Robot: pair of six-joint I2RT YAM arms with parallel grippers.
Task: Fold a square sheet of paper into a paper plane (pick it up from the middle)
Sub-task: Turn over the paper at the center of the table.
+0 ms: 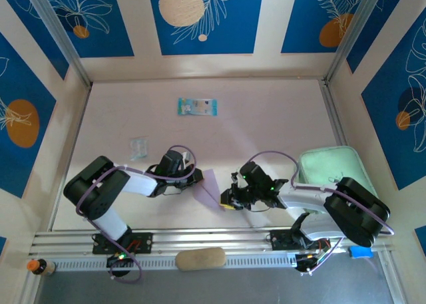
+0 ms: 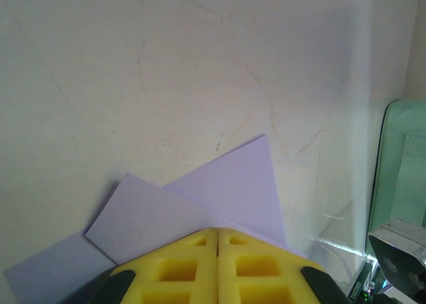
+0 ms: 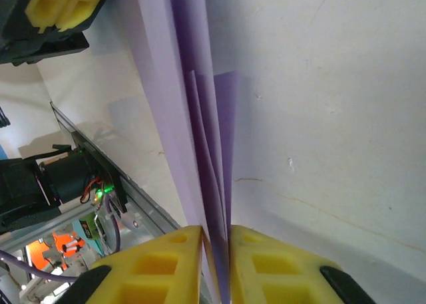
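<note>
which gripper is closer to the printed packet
Left. The left gripper sits straight below the packet in the top view; the right gripper, closing on the lilac paper, is lower and further right.

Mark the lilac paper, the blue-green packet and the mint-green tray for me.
folded lilac paper (image 1: 208, 184), top external view, middle of its exposed flap.
blue-green packet (image 1: 197, 106), top external view, centre of its printed face.
mint-green tray (image 1: 333, 164), top external view, bare surface near its far edge.
</note>
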